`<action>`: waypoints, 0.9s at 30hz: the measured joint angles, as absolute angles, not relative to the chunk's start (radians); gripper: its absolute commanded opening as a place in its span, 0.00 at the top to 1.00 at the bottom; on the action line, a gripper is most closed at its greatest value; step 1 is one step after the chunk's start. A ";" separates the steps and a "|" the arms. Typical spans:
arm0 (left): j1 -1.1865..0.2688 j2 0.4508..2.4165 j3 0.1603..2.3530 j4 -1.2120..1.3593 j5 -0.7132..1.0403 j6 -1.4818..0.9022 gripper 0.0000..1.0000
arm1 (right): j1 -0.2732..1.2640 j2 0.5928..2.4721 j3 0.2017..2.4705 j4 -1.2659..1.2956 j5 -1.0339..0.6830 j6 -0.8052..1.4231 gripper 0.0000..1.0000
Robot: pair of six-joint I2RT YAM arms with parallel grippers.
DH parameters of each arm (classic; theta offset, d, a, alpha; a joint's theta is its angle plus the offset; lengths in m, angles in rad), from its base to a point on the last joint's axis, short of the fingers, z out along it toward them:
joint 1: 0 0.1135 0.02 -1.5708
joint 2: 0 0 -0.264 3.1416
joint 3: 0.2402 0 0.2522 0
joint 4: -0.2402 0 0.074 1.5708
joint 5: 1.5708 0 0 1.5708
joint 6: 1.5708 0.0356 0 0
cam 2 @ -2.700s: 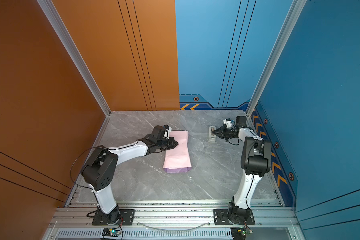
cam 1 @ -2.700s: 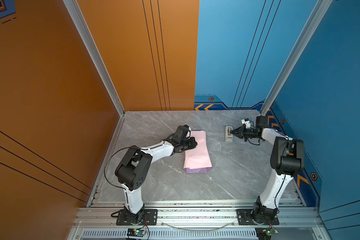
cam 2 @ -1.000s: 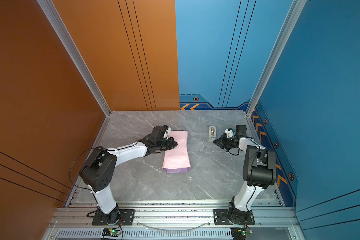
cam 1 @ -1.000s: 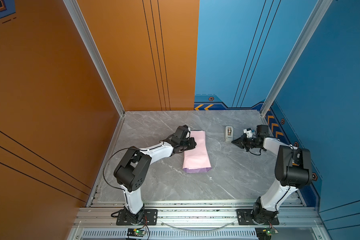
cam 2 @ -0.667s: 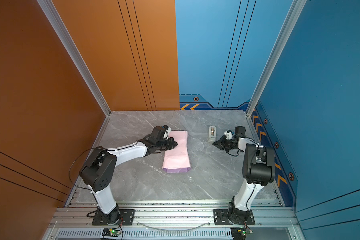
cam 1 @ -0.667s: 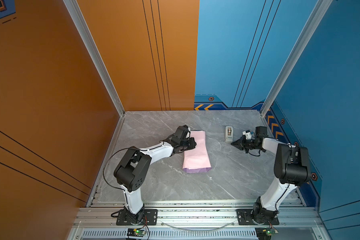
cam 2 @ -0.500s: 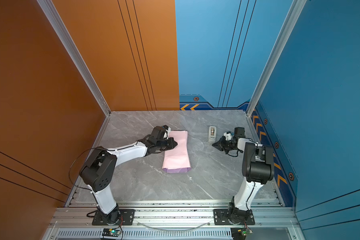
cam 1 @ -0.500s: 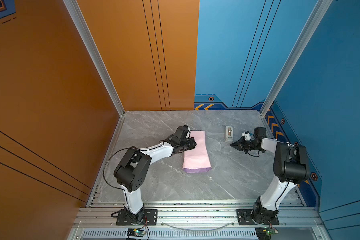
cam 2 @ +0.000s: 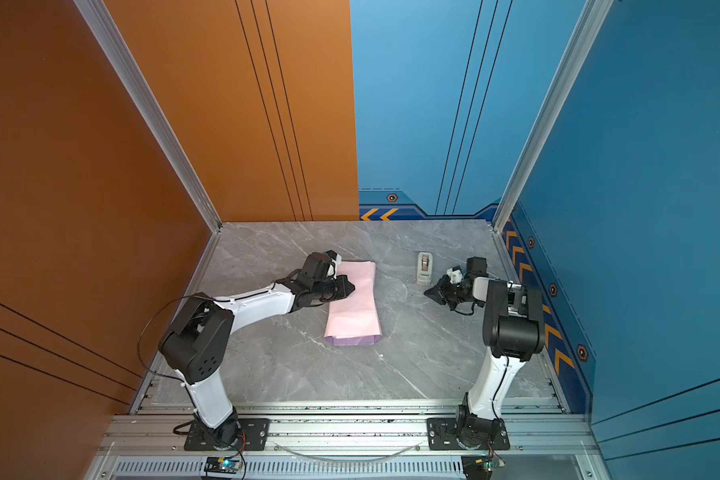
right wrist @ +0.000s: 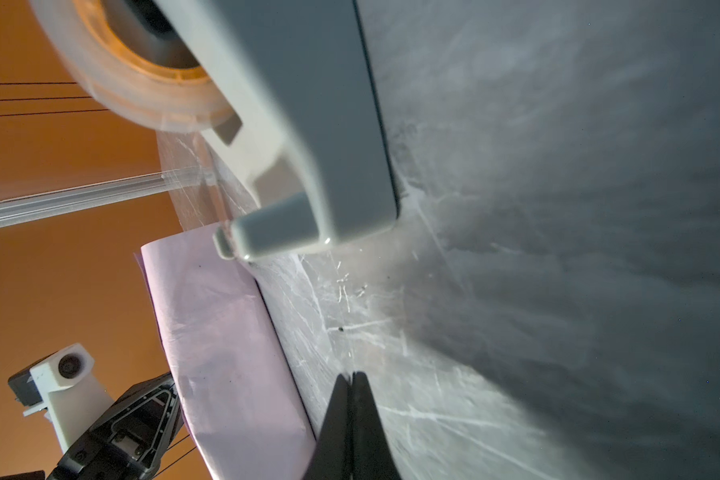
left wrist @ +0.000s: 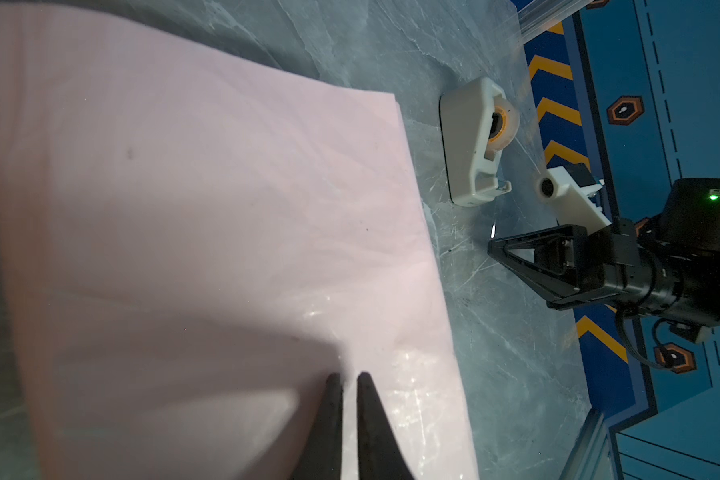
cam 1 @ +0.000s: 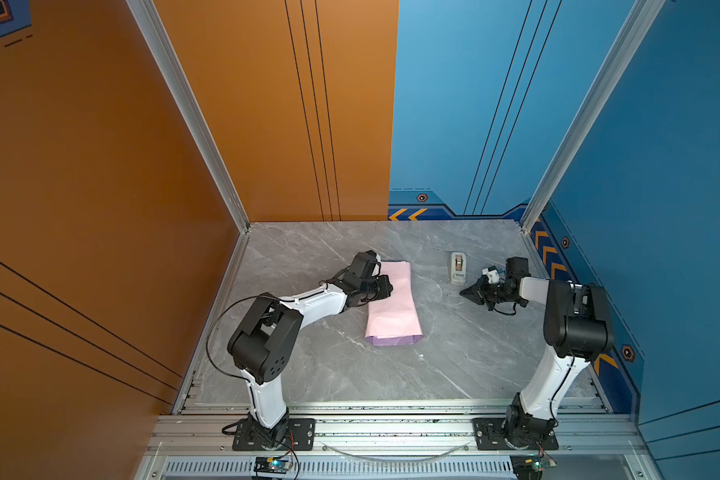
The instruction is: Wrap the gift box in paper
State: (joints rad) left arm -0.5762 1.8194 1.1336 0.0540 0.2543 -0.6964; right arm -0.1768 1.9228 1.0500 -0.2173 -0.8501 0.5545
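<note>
The paper (cam 1: 393, 316) (cam 2: 354, 316) lies folded into a long pale pink packet mid-table, with a lilac edge at its near end. The gift box is hidden. My left gripper (cam 1: 388, 286) (cam 2: 351, 286) rests on the packet's far left part. In the left wrist view its jaws (left wrist: 348, 376) are shut to a thin slit over the pink paper (left wrist: 225, 208), with nothing between them. My right gripper (cam 1: 463, 292) (cam 2: 427, 293) (right wrist: 352, 374) is shut just above the table, right of the paper (right wrist: 225, 332). I see nothing held in it.
A small beige tape dispenser (cam 1: 458, 268) (cam 2: 424, 268) (left wrist: 472, 141) (right wrist: 308, 124) stands just behind the right gripper, a clear strip hanging from its roll. The grey marble table (cam 1: 350, 374) is walled on the left, back and right.
The right gripper has come away from the tape dispenser and moved down and nearer. The left gripper and the paper have not moved.
</note>
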 measured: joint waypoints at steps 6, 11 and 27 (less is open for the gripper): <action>-0.576 1.819 1.134 0.054 0.254 -0.696 0.88 | -0.177 1.939 1.054 -0.204 -0.828 0.554 1.00; -0.576 1.819 1.134 0.054 0.253 -0.696 0.88 | -0.177 1.942 1.060 -0.206 -0.804 0.555 1.00; -0.577 1.819 1.134 0.054 0.247 -0.696 0.88 | -0.183 1.943 1.072 -0.280 -0.759 0.555 1.00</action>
State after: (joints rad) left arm -0.5774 1.8191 1.1336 0.0536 0.2466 -0.6956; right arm -0.1829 1.9430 1.0718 -0.2802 -0.7586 0.5552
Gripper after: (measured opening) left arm 0.118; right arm 0.047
